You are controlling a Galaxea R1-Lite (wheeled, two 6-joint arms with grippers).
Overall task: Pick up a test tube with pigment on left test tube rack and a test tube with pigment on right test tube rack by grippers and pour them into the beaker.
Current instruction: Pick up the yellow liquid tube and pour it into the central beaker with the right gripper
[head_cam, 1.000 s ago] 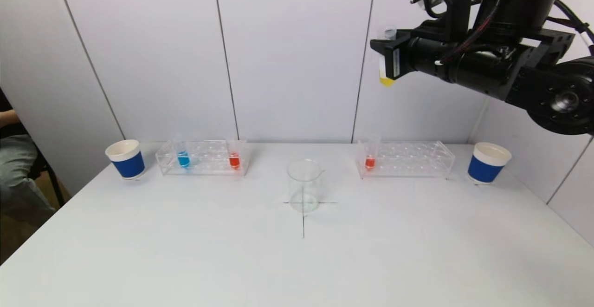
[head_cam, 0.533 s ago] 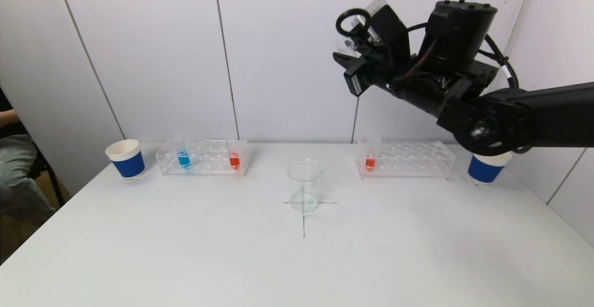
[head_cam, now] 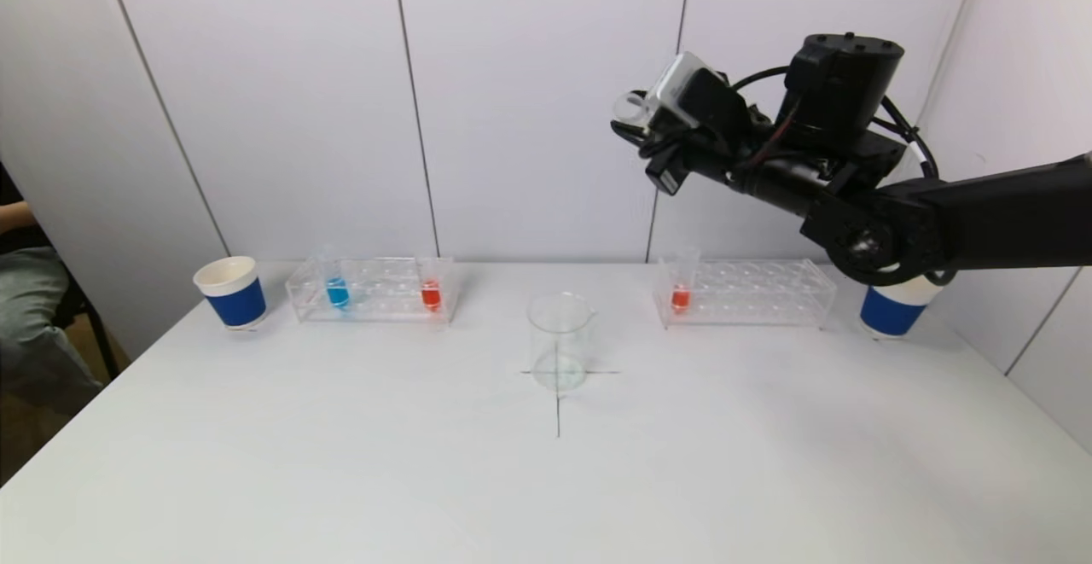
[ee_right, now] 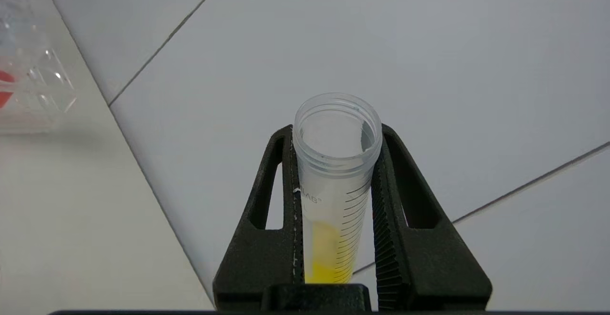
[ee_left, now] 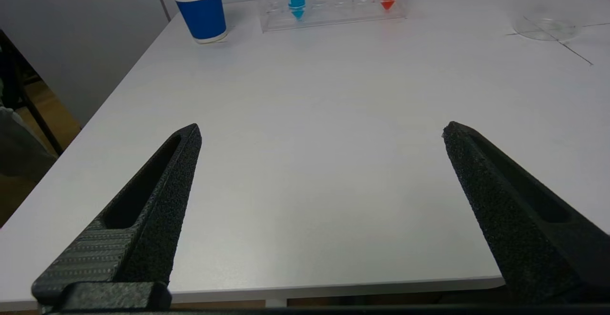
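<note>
Beaker (head_cam: 560, 340): clear, upright on the cross mark at the middle of the bench (head_cam: 341, 462), between the two racks, so that either arm could likely reach it to pour; contents, if any, too faint to tell. Left test tube rack (head_cam: 373, 289): clear, at the far left of the bench, holding a blue tube (head_cam: 336, 286) and a red tube (head_cam: 431, 287), both upright. Right test tube rack (head_cam: 744, 293): clear, at the far right, one red-filled tube (head_cam: 681, 289) upright at its inner end. Paper cups: one blue-banded cup (head_cam: 231, 292) outside the left rack, another (head_cam: 890, 310) outside the right rack. Right tool (ee_right: 335, 162): raised high above the bench, over the inner end of the right rack, clamped on a yellow-pigment tube (ee_right: 333, 186); the tube appears tilted over, mouth toward the beaker side, judged a carry toward pouring. Left tool (ee_left: 321, 131): low near the bench's front edge, spread wide apart, holding nothing, parked.
</note>
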